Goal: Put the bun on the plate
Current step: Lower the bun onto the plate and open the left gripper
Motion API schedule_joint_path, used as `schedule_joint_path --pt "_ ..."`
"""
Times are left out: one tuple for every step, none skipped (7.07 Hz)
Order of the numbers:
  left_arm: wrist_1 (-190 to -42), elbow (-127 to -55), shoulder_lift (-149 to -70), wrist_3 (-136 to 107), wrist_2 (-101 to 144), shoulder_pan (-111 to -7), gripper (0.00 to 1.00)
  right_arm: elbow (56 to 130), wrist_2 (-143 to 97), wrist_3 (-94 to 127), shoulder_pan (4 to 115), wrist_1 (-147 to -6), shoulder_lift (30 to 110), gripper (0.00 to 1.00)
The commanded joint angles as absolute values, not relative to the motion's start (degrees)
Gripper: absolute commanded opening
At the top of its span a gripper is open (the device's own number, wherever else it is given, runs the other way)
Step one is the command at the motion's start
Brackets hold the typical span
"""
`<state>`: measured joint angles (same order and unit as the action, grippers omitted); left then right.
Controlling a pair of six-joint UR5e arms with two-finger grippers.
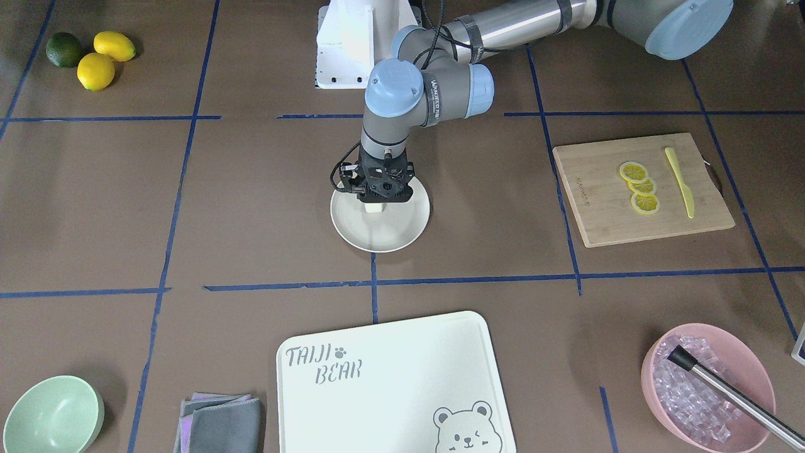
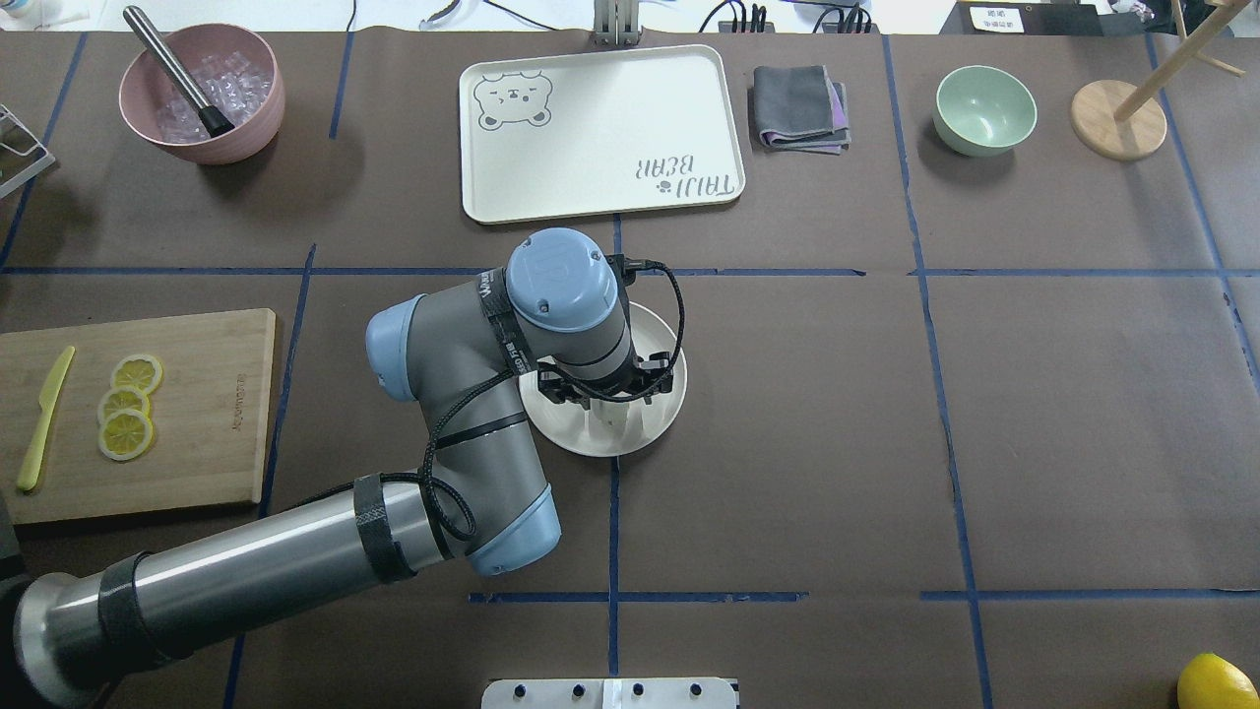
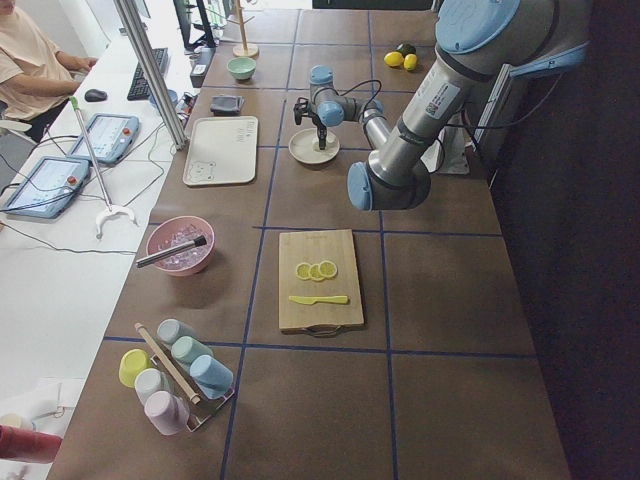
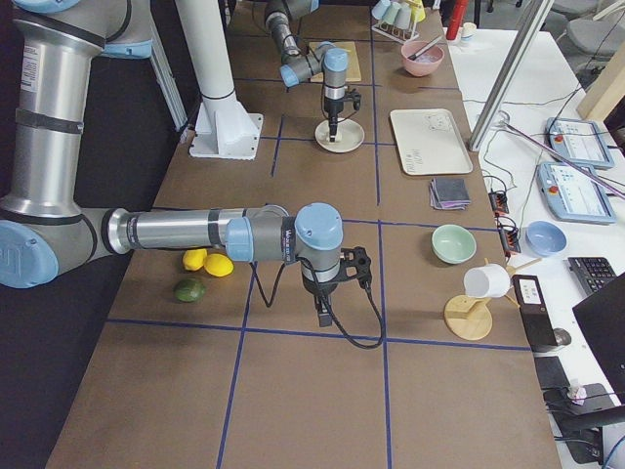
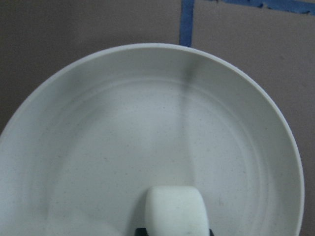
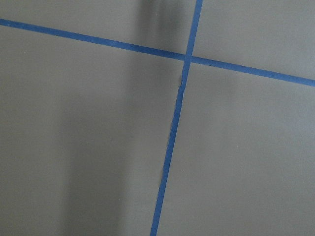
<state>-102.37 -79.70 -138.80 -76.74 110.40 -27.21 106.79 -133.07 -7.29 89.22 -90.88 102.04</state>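
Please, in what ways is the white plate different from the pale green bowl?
Colour: the plate is cream-white, the green bowl pale green. Shape: the plate is shallow with a low rim, the green bowl deep. State: the plate has the bun on it, being let go by the left tool; the green bowl is empty. Place: the plate lies mid-table, the green bowl near the operators' edge. Both are round and plain.
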Motion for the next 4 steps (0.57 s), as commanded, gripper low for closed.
schedule_joint_path --pt "-101.3 -82.9 -137.8 -75.7 112.1 -30.5 1.00 106.8 -133.1 -7.3 89.2 -90.9 102.0 1.00" --pt "-97.3 -88.6 -133.2 -68.6 116.6 -32.9 1.00 106.8 -133.1 -7.2 89.2 -90.9 102.1 1.00" --pt "-93.9 -95.6 -125.5 -58.0 117.3 -36.2 1.00 106.7 -133.2 -6.9 89.2 -91.0 102.1 1.00" --pt "-91.4 -99.9 -120.3 -48.0 119.9 -41.3 1.00 106.8 -133.3 -6.9 89.2 -91.0 102.1 1.00"
